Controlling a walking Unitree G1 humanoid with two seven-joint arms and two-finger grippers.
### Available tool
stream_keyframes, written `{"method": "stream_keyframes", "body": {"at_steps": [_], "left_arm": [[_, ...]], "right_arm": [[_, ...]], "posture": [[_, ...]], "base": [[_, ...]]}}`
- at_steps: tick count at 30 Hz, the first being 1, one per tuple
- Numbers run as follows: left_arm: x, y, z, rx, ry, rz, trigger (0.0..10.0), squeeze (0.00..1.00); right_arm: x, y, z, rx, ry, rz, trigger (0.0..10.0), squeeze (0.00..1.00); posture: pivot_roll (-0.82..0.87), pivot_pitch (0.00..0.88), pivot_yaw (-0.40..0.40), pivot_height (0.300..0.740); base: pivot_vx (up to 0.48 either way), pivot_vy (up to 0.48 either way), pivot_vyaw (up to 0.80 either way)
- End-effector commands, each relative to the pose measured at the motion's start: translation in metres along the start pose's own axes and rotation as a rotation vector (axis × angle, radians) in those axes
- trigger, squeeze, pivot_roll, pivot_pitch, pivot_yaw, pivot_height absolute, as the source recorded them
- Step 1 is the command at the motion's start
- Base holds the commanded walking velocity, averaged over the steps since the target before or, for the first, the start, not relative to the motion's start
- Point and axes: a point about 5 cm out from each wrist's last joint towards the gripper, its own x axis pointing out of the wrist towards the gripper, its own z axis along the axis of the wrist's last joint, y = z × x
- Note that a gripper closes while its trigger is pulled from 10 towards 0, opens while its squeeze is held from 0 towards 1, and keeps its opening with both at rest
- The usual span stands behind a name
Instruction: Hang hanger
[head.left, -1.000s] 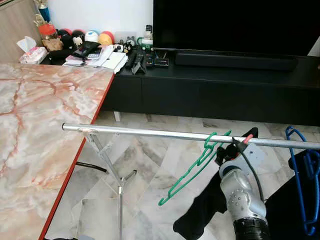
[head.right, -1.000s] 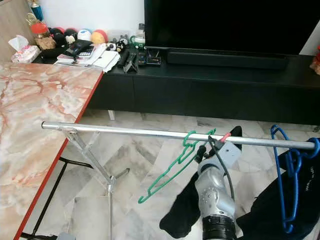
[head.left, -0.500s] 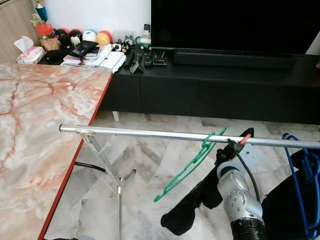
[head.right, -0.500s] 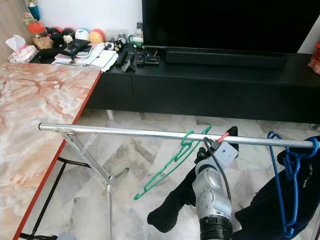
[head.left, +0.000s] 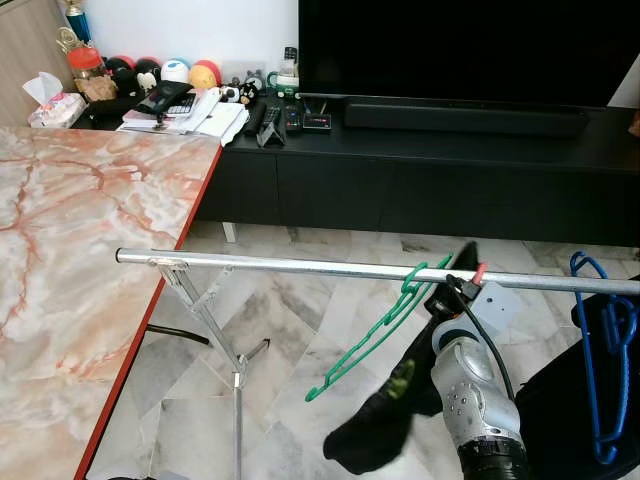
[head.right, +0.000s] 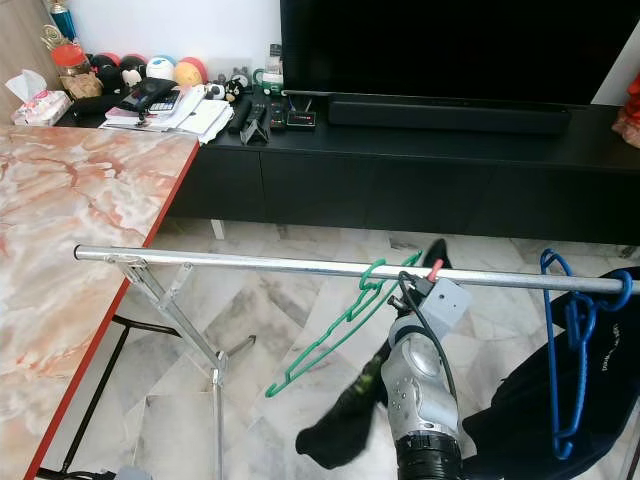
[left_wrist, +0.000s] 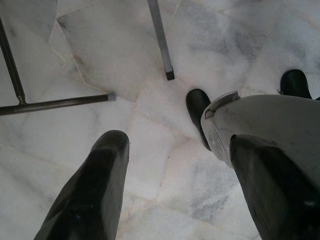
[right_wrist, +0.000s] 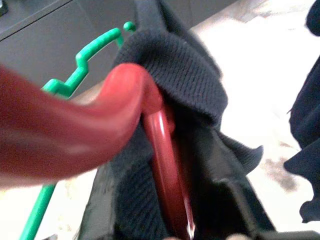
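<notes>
A silver rail (head.left: 300, 266) runs across in front of me, with a green hanger (head.left: 370, 335) hooked on it. My right gripper (head.left: 452, 292) is raised just under the rail, right of the green hanger, shut on a red hanger (head.left: 478, 271) that carries a black knit garment (head.left: 375, 440). The garment's top pokes up above the rail. In the right wrist view the red hanger (right_wrist: 150, 130) lies wrapped in the black garment (right_wrist: 175, 65), which hides the fingers. My left gripper (left_wrist: 175, 185) hangs open over the marble floor.
A blue hanger (head.left: 600, 350) with a dark garment hangs at the rail's right end. A marble table (head.left: 70, 250) with a red edge stands on the left. The rack's legs (head.left: 215, 330) spread below. A black TV cabinet (head.left: 420, 180) with clutter lies behind.
My right gripper has held the red hanger and garment almost still, and the garment's top still reaches above the rail. The garment's lower end swung.
</notes>
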Motion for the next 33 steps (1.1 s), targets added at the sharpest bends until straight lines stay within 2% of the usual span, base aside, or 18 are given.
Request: {"method": "stream_keyframes", "body": {"at_steps": [1,7,15,16,18,25,29,33], "left_arm": [[-0.003,-0.002,-0.011,0.014,0.04,-0.015,10.0,0.0],[-0.003,-0.002,-0.011,0.014,0.04,-0.014,10.0,0.0],[-0.002,-0.004,-0.011,0.013,0.038,-0.015,10.0,0.0],[-0.002,-0.004,-0.011,0.013,0.038,-0.015,10.0,0.0],[-0.002,-0.004,-0.011,0.014,0.038,-0.016,10.0,0.0],[-0.003,-0.004,-0.012,0.018,0.044,-0.019,10.0,0.0],[-0.003,-0.005,-0.013,0.022,0.049,-0.022,10.0,0.0],[-0.003,-0.006,-0.016,0.026,0.056,-0.027,10.0,0.0]], "right_arm": [[-0.002,0.0,-0.009,-0.024,0.029,0.003,0.0,0.0],[-0.005,-0.008,-0.011,-0.028,0.018,-0.037,0.0,0.0],[-0.012,-0.017,0.006,-0.097,-0.114,-0.086,0.0,0.0],[-0.012,-0.017,0.006,-0.097,-0.114,-0.086,0.0,0.0],[-0.017,-0.019,0.013,-0.126,-0.183,-0.066,0.0,0.0],[-0.023,-0.016,0.022,-0.164,-0.261,-0.008,0.0,0.0],[-0.026,-0.018,0.02,-0.172,-0.25,0.0,0.0,0.0],[-0.033,-0.03,0.009,-0.203,-0.21,0.005,0.0,0.0]], "posture": [[0.02,0.128,0.004,0.74],[0.02,0.128,0.001,0.74],[0.02,0.129,-0.002,0.74],[0.02,0.129,-0.002,0.74],[0.01,0.127,-0.001,0.74],[0.01,0.115,-0.001,0.74],[0.0,0.111,-0.001,0.74],[0.0,0.106,-0.003,0.74]], "base": [[0.0,0.0,0.0],[0.0,0.0,0.0],[0.0,0.0,0.0],[0.0,0.0,0.0],[0.0,0.0,0.0],[0.0,0.0,0.0],[0.0,0.0,0.0],[0.0,0.0,0.0]]}}
